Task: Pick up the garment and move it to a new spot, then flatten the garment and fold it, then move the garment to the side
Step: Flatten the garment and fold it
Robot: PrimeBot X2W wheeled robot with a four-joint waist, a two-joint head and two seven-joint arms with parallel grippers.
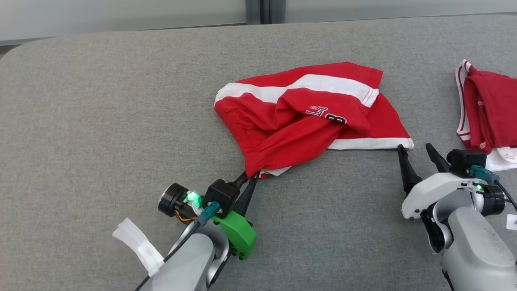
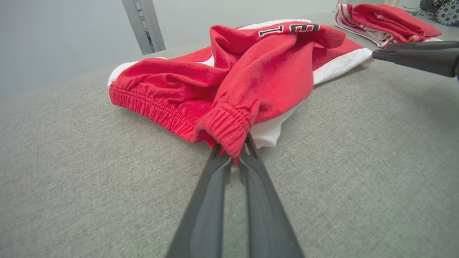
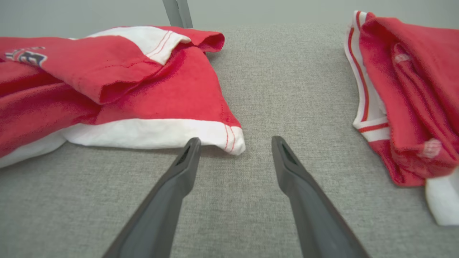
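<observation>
The garment [image 1: 299, 113] is a pair of red shorts with white stripes and dark lettering, lying crumpled in the middle of the grey surface. My left gripper [image 1: 251, 176] is shut on the garment's near elastic waistband corner [image 2: 229, 129], which bunches between the dark fingers. My right gripper [image 1: 416, 150] stands open just in front of the garment's white-hemmed right corner [image 3: 229, 138], its left finger close beside the hem and nothing between the fingers.
A second red and white garment [image 1: 486, 111] lies folded at the right edge of the grey padded surface [image 1: 101, 121]. The surface's rounded far edge meets a pale wall with a dark post [image 1: 264, 11].
</observation>
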